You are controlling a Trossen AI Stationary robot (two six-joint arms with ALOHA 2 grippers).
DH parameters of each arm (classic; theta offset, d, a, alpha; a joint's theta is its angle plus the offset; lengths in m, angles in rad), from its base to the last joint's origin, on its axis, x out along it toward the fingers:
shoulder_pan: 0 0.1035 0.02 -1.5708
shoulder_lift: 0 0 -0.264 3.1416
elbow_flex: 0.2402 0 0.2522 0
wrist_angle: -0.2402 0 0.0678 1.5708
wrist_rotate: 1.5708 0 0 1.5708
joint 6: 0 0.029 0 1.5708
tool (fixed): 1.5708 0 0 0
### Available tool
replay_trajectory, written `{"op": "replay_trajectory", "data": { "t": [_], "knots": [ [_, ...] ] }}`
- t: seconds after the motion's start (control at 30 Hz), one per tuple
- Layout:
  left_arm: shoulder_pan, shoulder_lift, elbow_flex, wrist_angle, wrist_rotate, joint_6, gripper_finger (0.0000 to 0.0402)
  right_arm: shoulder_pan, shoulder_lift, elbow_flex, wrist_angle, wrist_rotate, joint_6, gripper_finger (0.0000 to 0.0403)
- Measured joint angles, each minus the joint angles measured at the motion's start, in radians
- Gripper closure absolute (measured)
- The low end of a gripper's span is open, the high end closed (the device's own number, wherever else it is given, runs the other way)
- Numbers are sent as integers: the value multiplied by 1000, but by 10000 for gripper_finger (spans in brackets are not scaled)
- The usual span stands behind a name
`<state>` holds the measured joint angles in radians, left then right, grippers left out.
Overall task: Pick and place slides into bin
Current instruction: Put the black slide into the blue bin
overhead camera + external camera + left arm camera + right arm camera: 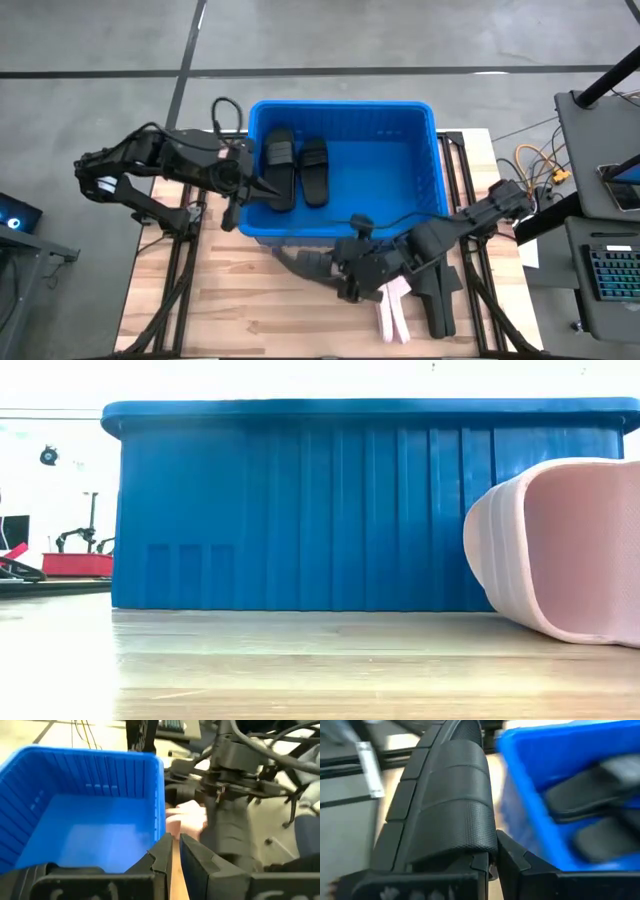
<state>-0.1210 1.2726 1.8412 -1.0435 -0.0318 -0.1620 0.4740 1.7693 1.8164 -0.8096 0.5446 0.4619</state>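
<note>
A bright blue ribbed bin holds two matte black slides, a pale pink slide lies on the light wood-grain table, and another black, textured slide shows beside the bin.

Grey concrete floor surrounds the wooden table. A keyboard sits on the side desk. Beyond, bright light, perhaps windows.

Two slides in bin, another slide before it
</note>
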Motion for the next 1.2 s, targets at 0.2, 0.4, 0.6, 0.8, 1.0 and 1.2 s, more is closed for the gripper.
{"op": "replay_trajectory", "data": {
  "t": [0.2, 0.4, 0.6, 0.8, 1.0, 1.2],
  "knots": [
    [0, -40, 0, 2, -27, -41, 381, -36, -1, 193, -241, 167, -3, 390],
    [0, -31, -2, 3, -29, -35, 381, -59, -2, 318, -394, 274, -97, 390],
    [1, -15, -10, 22, -27, 98, 381, -66, -3, 403, -411, 215, -211, 390],
    [1, 21, -11, 45, -26, 251, 356, -67, -25, 466, -410, 155, -236, 390],
    [1, 47, -11, 102, -85, 301, 261, -67, -35, 529, -413, 76, -280, 390],
    [1, 57, -12, 164, -152, 342, 160, -67, -41, 536, -419, 42, -289, 390]
  ]
}}
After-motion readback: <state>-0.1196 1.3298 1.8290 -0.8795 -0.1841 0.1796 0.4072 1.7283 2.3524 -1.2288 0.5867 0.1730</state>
